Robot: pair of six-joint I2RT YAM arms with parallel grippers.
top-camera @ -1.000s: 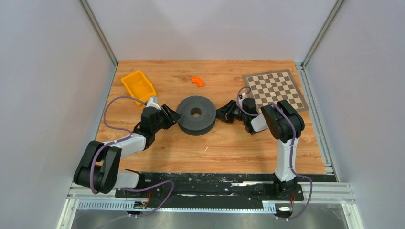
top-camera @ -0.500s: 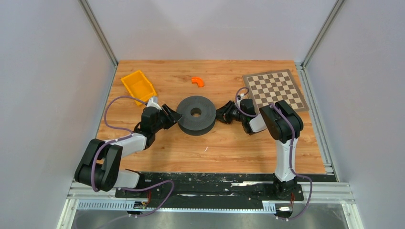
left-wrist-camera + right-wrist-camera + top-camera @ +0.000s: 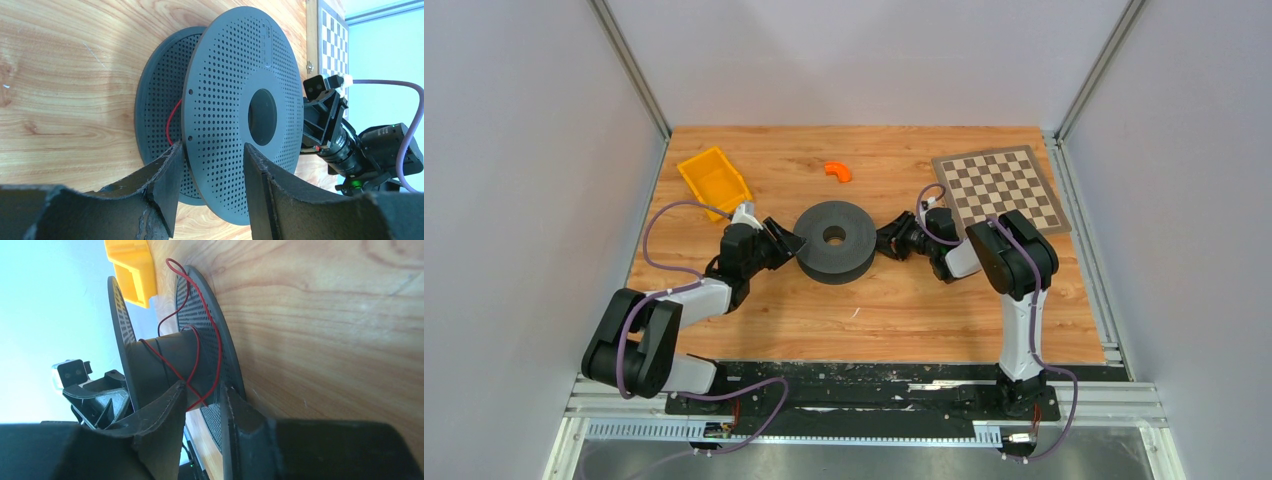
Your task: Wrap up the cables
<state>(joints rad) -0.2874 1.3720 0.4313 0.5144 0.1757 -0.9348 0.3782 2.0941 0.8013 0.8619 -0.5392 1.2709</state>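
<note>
straddling spool (image 3: 814, 245) flanges: left tool (image 3: 211, 155), right tool (image 3: 204, 390); cables (image 3: 165, 362) loop the hub.

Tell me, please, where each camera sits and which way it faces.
Top external: above and behind the robot, looking down on the table; both arms show.
Left wrist: on the left arm, facing the spool flange; the left gripper frames it.
Right wrist: on the right arm, facing the hub, red cable, yellow bin; the right gripper frames them.
Shared: all show the spool.
</note>
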